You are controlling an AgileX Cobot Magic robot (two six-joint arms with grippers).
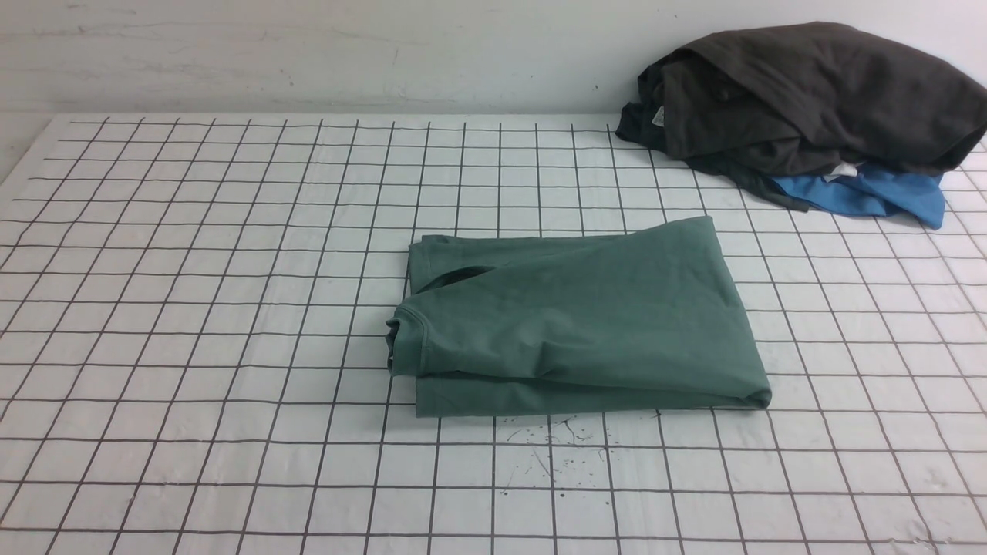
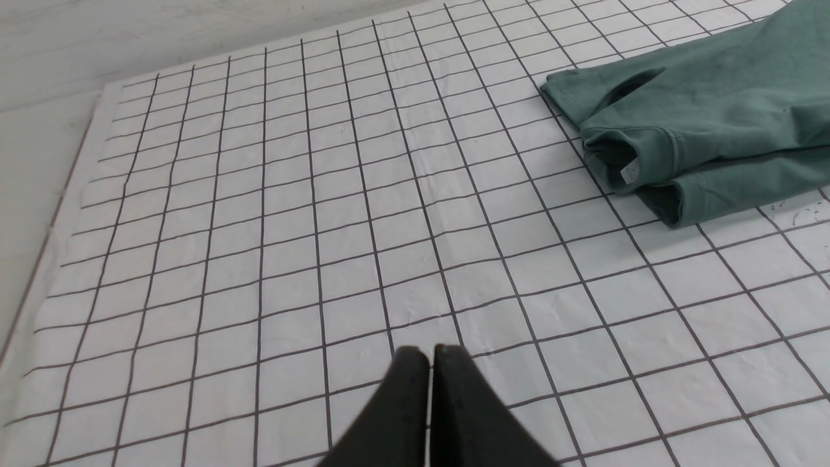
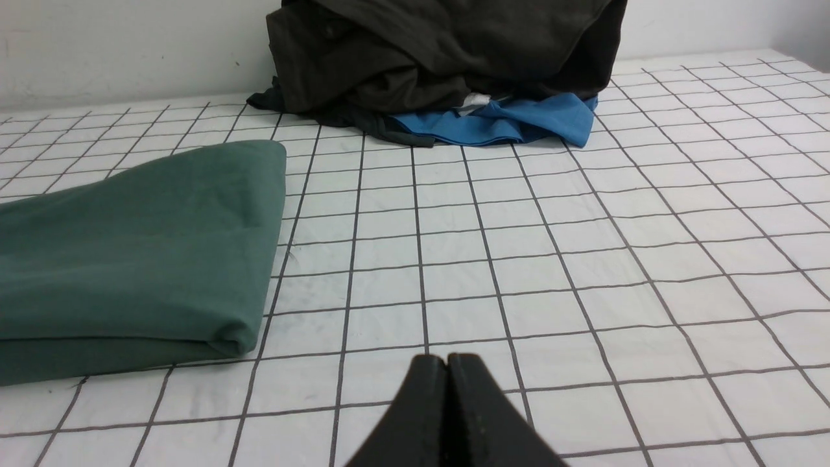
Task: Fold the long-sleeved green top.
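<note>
The green long-sleeved top (image 1: pixel 578 320) lies folded into a compact rectangle at the middle of the gridded table, neck end to the left. It also shows in the left wrist view (image 2: pixel 700 123) and in the right wrist view (image 3: pixel 136 253). Its chest print and sleeves are hidden inside the fold. My left gripper (image 2: pixel 430 350) is shut and empty above bare cloth, well away from the top's neck end. My right gripper (image 3: pixel 447 357) is shut and empty above bare cloth, beside the top's other end. Neither gripper shows in the front view.
A heap of dark grey-black garments (image 1: pixel 810 100) on a bright blue garment (image 1: pixel 879 196) sits at the far right against the wall, and shows in the right wrist view (image 3: pixel 447 52). The white gridded tablecloth (image 1: pixel 193 308) has ink specks near the front (image 1: pixel 555 447). Its left edge (image 2: pixel 58 214) shows.
</note>
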